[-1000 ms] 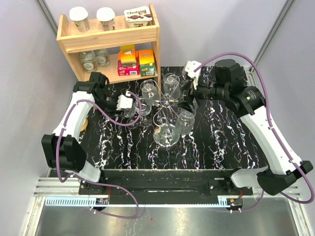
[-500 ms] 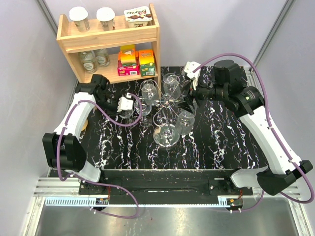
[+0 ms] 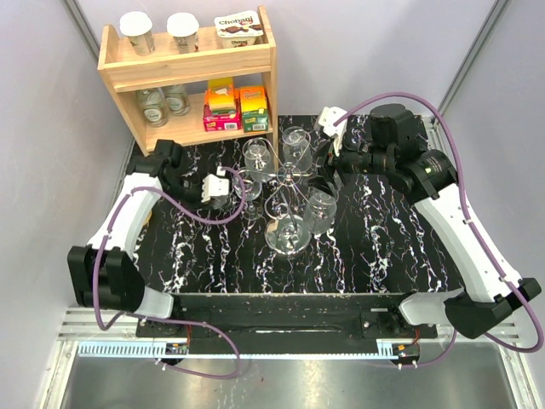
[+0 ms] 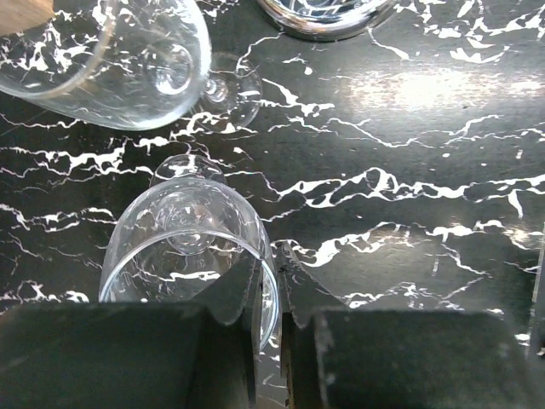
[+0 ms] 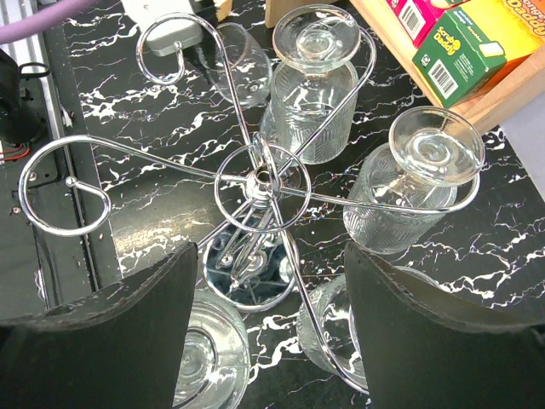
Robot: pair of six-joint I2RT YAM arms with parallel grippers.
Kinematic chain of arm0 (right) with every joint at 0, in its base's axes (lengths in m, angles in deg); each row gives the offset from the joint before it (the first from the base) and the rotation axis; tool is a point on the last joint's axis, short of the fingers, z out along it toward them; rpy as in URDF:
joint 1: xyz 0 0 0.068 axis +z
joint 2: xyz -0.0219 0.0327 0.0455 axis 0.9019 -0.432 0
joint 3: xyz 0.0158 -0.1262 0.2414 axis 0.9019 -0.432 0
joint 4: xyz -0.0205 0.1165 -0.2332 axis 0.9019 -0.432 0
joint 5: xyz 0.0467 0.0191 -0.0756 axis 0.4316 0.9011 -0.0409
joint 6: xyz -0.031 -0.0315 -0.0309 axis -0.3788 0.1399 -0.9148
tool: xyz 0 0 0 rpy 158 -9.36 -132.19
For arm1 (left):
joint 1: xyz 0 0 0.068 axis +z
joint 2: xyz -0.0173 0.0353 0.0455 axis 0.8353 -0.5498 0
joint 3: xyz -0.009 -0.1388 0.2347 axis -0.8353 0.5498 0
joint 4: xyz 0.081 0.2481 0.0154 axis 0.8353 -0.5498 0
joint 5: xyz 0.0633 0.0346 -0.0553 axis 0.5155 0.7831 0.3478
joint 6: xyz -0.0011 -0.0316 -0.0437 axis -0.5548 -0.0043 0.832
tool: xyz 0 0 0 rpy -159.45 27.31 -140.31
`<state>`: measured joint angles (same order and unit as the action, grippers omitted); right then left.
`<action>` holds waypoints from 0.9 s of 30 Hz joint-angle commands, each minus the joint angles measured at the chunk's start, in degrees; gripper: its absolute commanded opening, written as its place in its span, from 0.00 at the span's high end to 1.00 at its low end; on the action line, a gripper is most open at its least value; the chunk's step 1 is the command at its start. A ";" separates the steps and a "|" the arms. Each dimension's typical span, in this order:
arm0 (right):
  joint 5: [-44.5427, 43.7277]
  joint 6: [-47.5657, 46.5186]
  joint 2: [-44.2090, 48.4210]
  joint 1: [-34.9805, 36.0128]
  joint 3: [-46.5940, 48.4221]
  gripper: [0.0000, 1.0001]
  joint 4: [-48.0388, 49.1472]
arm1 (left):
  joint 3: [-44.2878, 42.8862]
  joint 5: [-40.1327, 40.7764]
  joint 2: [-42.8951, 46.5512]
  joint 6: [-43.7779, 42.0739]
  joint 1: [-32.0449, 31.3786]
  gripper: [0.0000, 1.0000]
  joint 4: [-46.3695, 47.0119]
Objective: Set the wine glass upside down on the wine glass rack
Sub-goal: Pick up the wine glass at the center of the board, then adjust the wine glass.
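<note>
The wine glass stands on the black marbled table, its rim toward the left wrist camera. My left gripper is shut on that rim, one finger inside the bowl and one outside. From above, the left gripper sits just left of the wine glass rack, with the wine glass at its tip. The rack is silver wire with curled arms and a shiny disc base. My right gripper hangs open above the rack, holding nothing. It shows from above as the right gripper.
Several glasses hang upside down on the rack's arms. A wooden shelf with jars and coloured boxes stands at the back left. Another glass bowl is close above the held one.
My left gripper's jaws have closed onto the wine glass's rim, and the left arm has shifted slightly. The right arm has not moved.
</note>
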<state>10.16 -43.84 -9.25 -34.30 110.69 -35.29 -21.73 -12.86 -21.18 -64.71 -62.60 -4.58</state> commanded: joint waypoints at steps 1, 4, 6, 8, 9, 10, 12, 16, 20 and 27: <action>-0.56 -0.63 2.23 -0.31 0.45 0.25 0.93 | 2.82 -0.91 8.24 2.76 0.68 1.00 2.97; -0.64 -0.46 2.49 -0.23 1.32 0.23 1.02 | 3.09 -2.39 11.14 5.04 2.96 1.00 3.41; -0.73 0.07 2.40 -0.23 2.73 0.22 1.02 | 2.48 -5.90 13.51 6.45 5.94 1.00 3.67; -0.56 0.86 1.97 -0.23 4.66 0.19 0.93 | 1.95 -10.03 15.97 8.64 9.81 1.00 4.63; -0.30 1.30 1.70 -0.23 5.63 0.18 1.19 | 1.77 -11.87 16.94 10.13 11.13 1.00 5.16; -0.03 1.82 1.35 -0.23 6.77 0.17 1.28 | 1.34 -13.54 18.34 11.54 12.36 1.00 6.21; 0.67 2.79 0.74 -0.23 9.84 0.16 1.28 | 0.63 -16.01 20.97 15.84 13.95 1.00 8.06; 3.04 7.44 -1.02 -0.31 14.76 0.15 2.68 | 1.15 -19.27 27.30 30.24 15.01 1.00 17.88; 7.60 14.55 -2.69 -0.31 19.43 0.16 5.93 | 3.53 -21.12 34.60 50.10 15.01 1.00 36.94; 16.92 32.04 -6.73 -0.23 21.28 0.21 16.12 | -4.20 -22.61 33.12 83.40 15.01 1.00 60.95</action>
<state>20.13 -24.61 -13.34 -34.41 130.62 -27.11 -21.46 -31.88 12.85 -5.26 -47.91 31.52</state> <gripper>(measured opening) 0.803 0.104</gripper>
